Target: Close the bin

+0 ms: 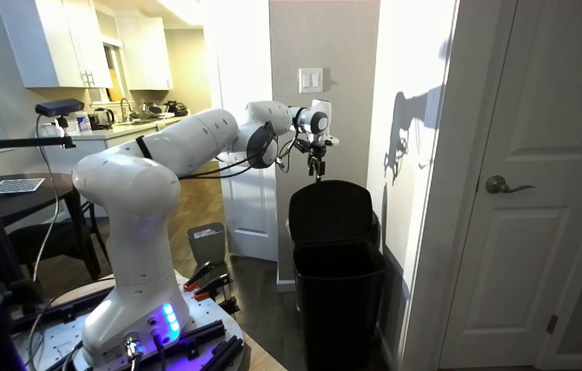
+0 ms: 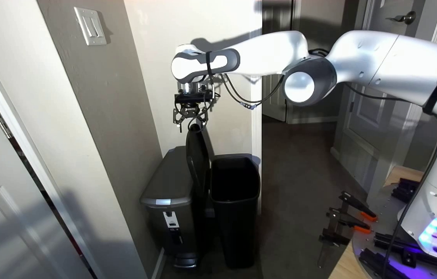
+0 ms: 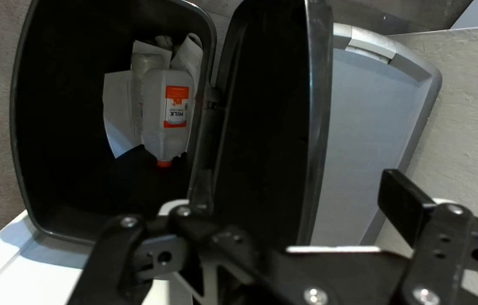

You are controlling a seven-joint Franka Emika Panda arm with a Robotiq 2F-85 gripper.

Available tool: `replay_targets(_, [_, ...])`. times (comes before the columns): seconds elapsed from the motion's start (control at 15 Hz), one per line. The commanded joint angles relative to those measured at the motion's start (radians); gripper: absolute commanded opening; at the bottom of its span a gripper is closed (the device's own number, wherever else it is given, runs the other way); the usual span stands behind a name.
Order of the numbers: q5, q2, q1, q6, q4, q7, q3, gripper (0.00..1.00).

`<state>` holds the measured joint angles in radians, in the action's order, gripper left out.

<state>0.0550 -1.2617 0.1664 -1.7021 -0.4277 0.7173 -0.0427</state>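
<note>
Black plastic trash bin [image 1: 343,319] stands lower centre-right in an exterior view, gripper [image 2: 192,126] spread wide at its raised lid [image 1: 331,214], nothing clamped; lid likely light, stiff, best pushed from behind its top edge [image 1: 332,183].

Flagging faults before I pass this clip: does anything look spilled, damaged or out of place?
Nothing stands out as damaged or spilled. The black bin has its lid raised, which fits a closing task not yet done, and the milk jug and papers in the wrist view lie inside the bin.
</note>
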Motion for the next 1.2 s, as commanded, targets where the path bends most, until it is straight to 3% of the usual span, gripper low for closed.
replay_targets(0.0, [0.012,0.007,-0.003,-0.037,-0.030,0.072,-0.002,1.00])
replay_targets(0.4, [-0.003,0.007,-0.010,-0.001,-0.042,0.172,0.028,1.00])
replay_targets(1.13, [0.005,0.004,-0.017,0.067,-0.052,0.204,0.058,1.00])
